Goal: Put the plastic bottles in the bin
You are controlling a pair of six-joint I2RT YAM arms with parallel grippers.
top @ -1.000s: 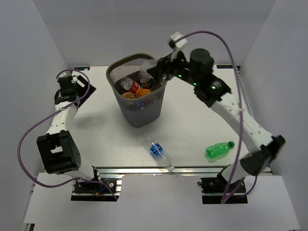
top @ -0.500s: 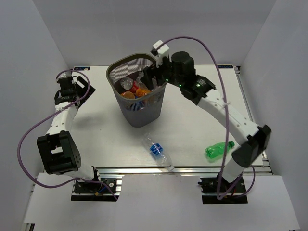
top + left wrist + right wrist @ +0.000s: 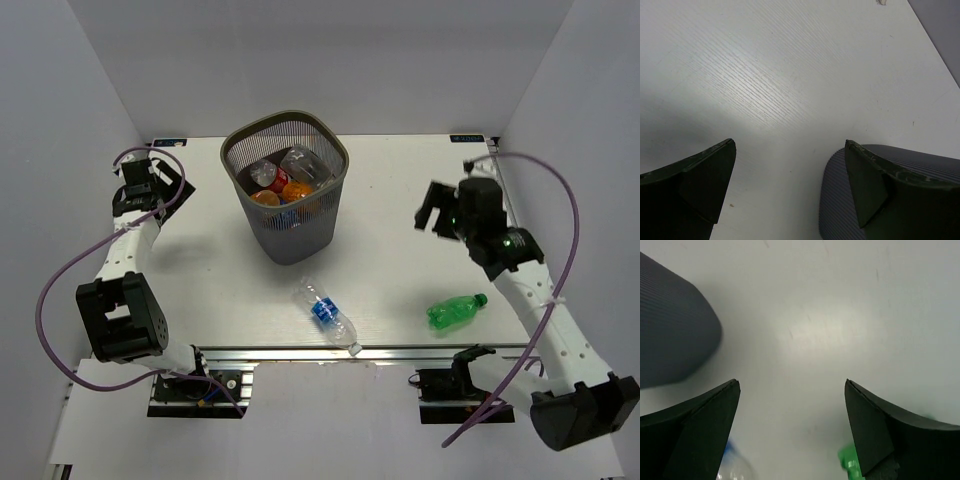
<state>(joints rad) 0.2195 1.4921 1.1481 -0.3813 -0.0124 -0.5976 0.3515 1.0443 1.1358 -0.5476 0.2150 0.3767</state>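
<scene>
No legible text anywhere, blue label on the clear bottle [image 3: 324, 311] too small to read

Right gripper [image 3: 429, 208] off bin [image 3: 290, 238], seemingly empty

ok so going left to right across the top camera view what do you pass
left gripper → bin → green bottle. Left out: the blue-label bottle, which overlaps the bin's span, and the right gripper, which overlaps the green bottle's.
</scene>
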